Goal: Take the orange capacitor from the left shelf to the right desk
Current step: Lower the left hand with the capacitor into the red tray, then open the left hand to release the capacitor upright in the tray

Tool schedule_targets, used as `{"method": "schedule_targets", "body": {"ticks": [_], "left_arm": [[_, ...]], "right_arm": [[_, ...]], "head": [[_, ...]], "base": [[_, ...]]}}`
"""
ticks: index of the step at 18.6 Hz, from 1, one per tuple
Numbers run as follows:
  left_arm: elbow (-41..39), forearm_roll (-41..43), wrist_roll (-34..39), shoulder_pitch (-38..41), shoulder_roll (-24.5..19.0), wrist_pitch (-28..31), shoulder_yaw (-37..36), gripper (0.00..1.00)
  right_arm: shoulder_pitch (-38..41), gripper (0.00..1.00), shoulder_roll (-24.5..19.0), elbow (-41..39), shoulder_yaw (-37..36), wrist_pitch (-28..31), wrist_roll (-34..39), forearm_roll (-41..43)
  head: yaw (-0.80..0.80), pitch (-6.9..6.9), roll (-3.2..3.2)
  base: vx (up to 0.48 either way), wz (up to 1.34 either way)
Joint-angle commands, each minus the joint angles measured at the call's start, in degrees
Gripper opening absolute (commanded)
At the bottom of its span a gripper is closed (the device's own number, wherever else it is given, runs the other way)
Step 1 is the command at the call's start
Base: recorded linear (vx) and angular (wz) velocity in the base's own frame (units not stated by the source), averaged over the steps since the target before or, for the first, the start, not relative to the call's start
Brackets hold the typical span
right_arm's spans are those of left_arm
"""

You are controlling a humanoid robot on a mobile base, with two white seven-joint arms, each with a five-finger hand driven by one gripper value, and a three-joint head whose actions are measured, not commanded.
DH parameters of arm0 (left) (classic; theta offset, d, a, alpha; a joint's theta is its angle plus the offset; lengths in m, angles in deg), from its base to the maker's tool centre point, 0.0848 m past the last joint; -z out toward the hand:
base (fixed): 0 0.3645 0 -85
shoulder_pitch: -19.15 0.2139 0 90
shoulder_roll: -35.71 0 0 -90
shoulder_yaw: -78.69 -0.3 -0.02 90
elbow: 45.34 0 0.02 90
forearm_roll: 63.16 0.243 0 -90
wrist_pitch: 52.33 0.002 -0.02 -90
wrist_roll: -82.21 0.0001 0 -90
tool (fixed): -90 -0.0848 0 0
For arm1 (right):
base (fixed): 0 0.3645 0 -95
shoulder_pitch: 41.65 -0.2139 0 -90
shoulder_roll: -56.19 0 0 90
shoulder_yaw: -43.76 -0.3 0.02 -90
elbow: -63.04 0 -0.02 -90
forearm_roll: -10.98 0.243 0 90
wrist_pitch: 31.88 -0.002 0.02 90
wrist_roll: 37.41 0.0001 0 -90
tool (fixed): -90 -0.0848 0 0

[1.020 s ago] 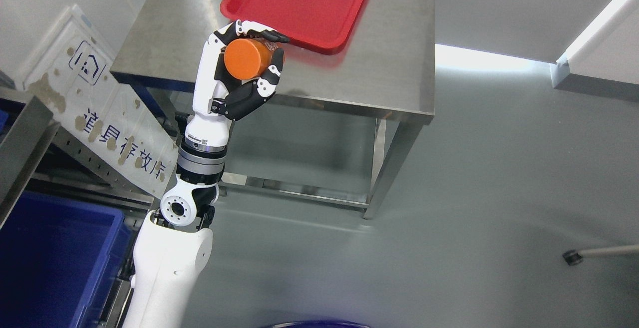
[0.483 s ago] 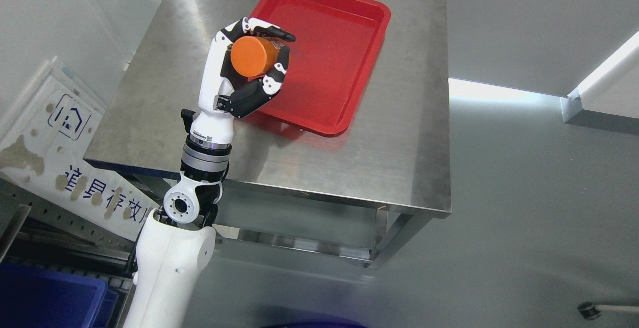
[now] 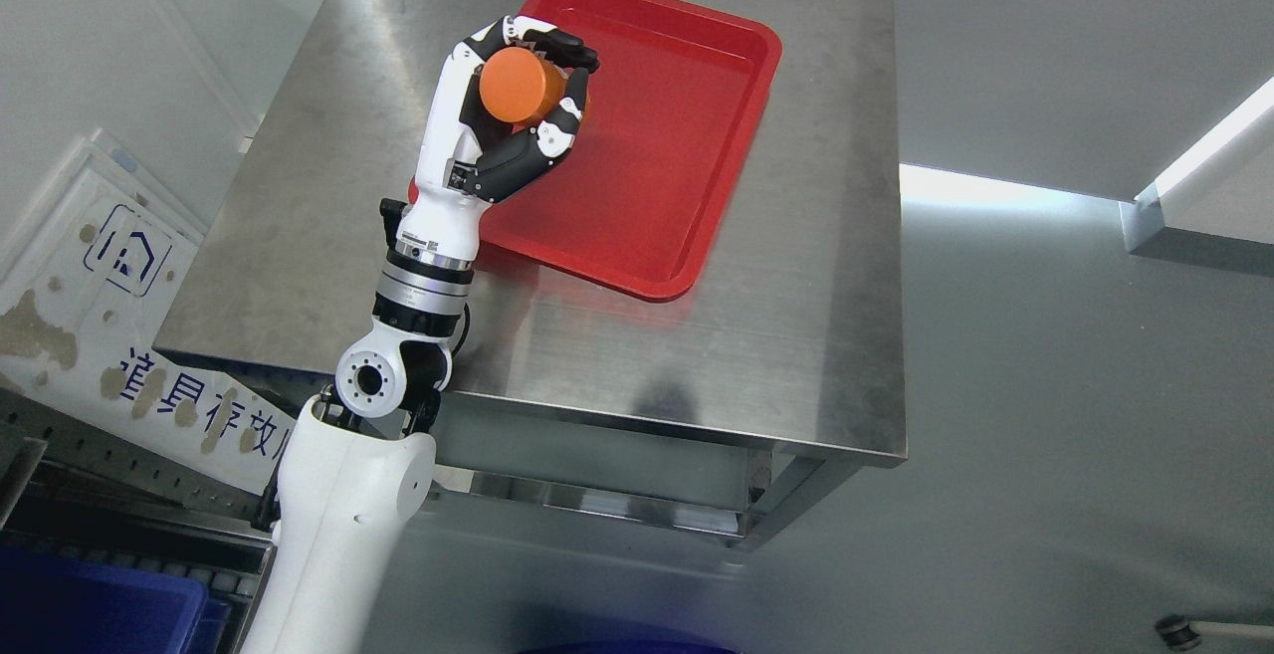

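The left hand [image 3: 513, 126] is closed around the orange capacitor [image 3: 520, 87]. The thumb and the other fingers [image 3: 557, 37] curl around the round body of the capacitor, and its flat orange end faces toward the camera. The hand holds it in the air, above the left part of the red tray [image 3: 687, 126], near the left rim of the tray. I cannot tell how high the capacitor is over the tray floor, but it does not rest on it.

The white left arm [image 3: 348, 495] comes up from the bottom left of the picture, goes over the front edge of the counter and reaches to the tray.

The red tray lies flat on the steel counter [image 3: 796, 316], in the back half of it, and it is turned a little against the counter edges. Inside the tray I see only its red floor.

To the left of the counter, lower down, a white board with blue signs [image 3: 119, 335] leans against a metal shelf [image 3: 119, 475]. At the bottom left corner a part of a blue bin [image 3: 90, 609] shows. The floor [image 3: 1075, 415] around is grey.
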Motion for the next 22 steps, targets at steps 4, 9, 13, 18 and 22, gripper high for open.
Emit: {"method": "schedule_targets", "body": {"ticks": [4, 9, 13, 18, 22], "left_arm": [[5.22, -0.29, 0.28, -1.87, -1.00, 7.10, -6.20, 0.07], [10.76, -0.29, 0.37, -2.92, -1.00, 6.76, -7.61, 0.12], [12.34, -0.20, 2.13, -8.46, -1.00, 7.37, -7.70, 0.13], [16.83, -0.03, 2.22, -9.69, -1.00, 7.28, -7.18, 0.30], [16.83, -0.03, 2.22, -12.24, -1.00, 7.37, -4.89, 0.64]], "right_arm": [[1.79, 1.00, 1.00, -1.32, -0.62, -0.06, 0.01, 0.00], [1.79, 1.00, 1.00, -1.32, -0.62, -0.06, 0.01, 0.00], [1.79, 1.00, 1.00, -1.32, -0.62, -0.06, 0.01, 0.00], [1.79, 1.00, 1.00, -1.32, -0.62, -0.06, 0.01, 0.00], [1.79, 1.00, 1.00, -1.32, -0.62, -0.06, 0.01, 0.00]], "head": [[0.00, 0.00, 0.00], [0.00, 0.00, 0.00], [0.00, 0.00, 0.00], [0.00, 0.00, 0.00], [0.00, 0.01, 0.00]], "base": [[-0.011, 0.00], [-0.002, 0.00], [0.000, 0.00], [0.000, 0.00], [0.000, 0.00]]}}
